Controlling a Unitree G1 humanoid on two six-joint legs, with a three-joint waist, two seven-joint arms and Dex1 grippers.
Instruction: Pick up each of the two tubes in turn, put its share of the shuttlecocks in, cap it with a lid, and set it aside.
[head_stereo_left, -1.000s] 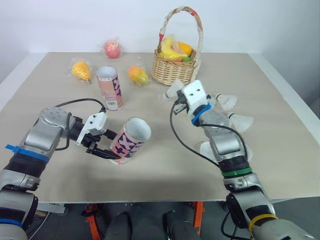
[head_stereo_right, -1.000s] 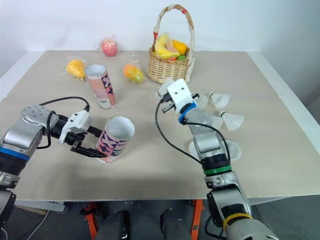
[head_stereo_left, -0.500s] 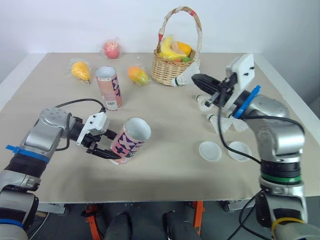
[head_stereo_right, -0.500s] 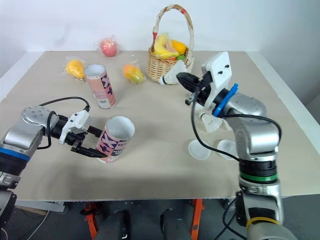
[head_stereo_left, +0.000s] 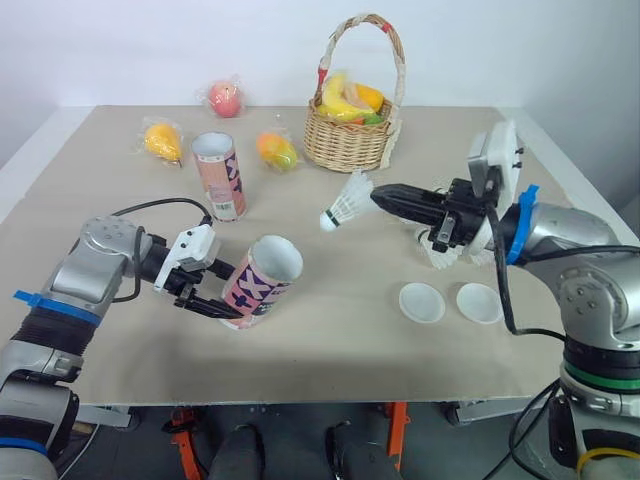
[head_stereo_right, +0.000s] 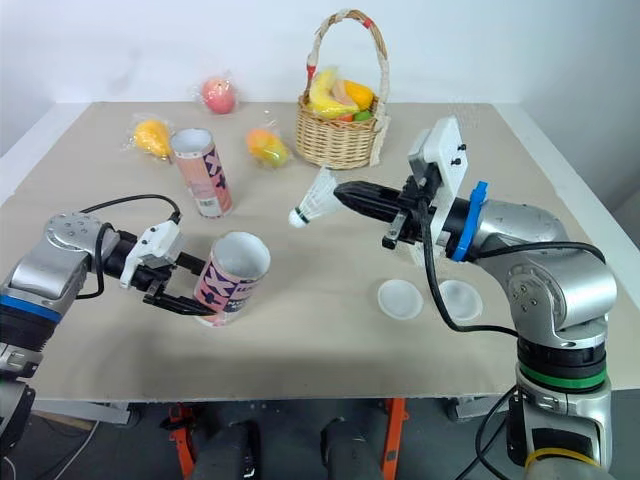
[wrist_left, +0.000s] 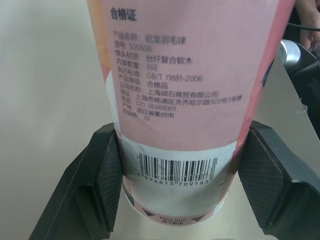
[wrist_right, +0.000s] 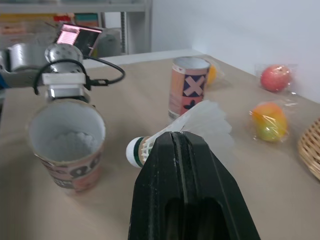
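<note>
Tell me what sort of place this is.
Probably a robot test room or lab: a beige-topped table by a plain white wall, staged with a woven wicker basket of fruit, and shelving beyond.

The right arm (head_stereo_left: 560, 232) is hiding most of the loose shuttlecocks (head_stereo_left: 438, 260) lying right of the basket (head_stereo_left: 345, 148).

Left claw (head_stereo_left: 237, 292) clamped, forearm low, pointing inward; right claw (head_stereo_left: 380, 198) pinched closed, arm raised, reaching leftward
</note>
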